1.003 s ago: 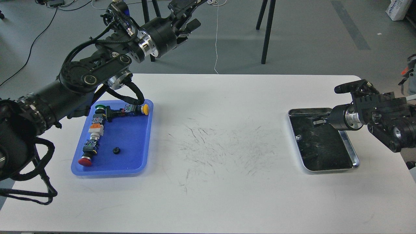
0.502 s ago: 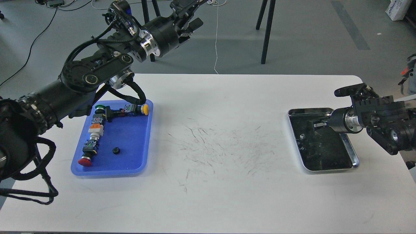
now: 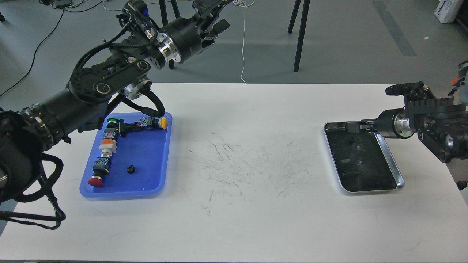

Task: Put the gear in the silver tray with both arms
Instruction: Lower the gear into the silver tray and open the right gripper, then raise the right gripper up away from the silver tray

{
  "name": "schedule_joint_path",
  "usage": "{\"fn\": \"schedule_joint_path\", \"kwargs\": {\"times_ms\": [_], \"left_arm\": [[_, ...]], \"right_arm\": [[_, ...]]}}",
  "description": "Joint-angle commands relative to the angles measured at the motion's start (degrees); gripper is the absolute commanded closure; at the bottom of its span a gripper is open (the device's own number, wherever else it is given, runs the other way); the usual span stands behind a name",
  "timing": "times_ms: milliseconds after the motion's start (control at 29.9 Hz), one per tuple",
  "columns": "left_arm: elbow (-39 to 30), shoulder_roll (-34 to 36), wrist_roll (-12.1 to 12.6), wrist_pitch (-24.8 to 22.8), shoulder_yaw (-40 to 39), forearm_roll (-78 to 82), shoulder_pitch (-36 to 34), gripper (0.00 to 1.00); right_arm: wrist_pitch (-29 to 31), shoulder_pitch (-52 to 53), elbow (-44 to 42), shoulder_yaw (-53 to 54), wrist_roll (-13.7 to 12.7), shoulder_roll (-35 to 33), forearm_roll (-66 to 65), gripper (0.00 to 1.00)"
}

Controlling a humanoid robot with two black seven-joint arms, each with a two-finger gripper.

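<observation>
Scanning from nine o'clock, you see the left tool (image 3: pixel 214 18) raised past the worktop's (image 3: pixel 234 204) far edge, clear of the blue tray (image 3: pixel 146 182); it is wide open. In that tray a small black gear (image 3: pixel 130 169) lies near push-button switches (image 3: pixel 106 153). At three o'clock the right tool (image 3: pixel 351 126) hovers over the silver tray's (image 3: pixel 391 160) far rim, fingers indistinct. A dark speck beneath may be another gear.
</observation>
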Motion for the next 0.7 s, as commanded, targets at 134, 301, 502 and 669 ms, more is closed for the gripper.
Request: {"fn": "schedule_joint_path", "kwargs": {"times_ms": [134, 301, 502, 669], "left_arm": [[0.01, 0.68, 0.00, -0.02, -0.09, 0.00, 0.03, 0.00], [0.01, 0.85, 0.00, 0.15, -0.27, -0.53, 0.21, 0.00], [0.18, 1.47, 0.00, 0.07, -0.18, -0.70, 0.38, 0.00], [0.27, 2.35, 0.00, -0.28, -0.18, -0.70, 0.47, 0.00]], "right_arm": [[-0.24, 5.45, -2.17, 1.44, 0.00, 0.80, 4.55, 0.05], [-6.91, 5.27, -2.44, 3.37, 0.00, 1.15, 20.27, 0.04], [-18.35, 5.27, -2.61, 3.55, 0.00, 3.35, 34.09, 0.04], [-19.94, 5.10, -4.19, 4.25, -0.84, 4.93, 45.76, 0.04]]}}
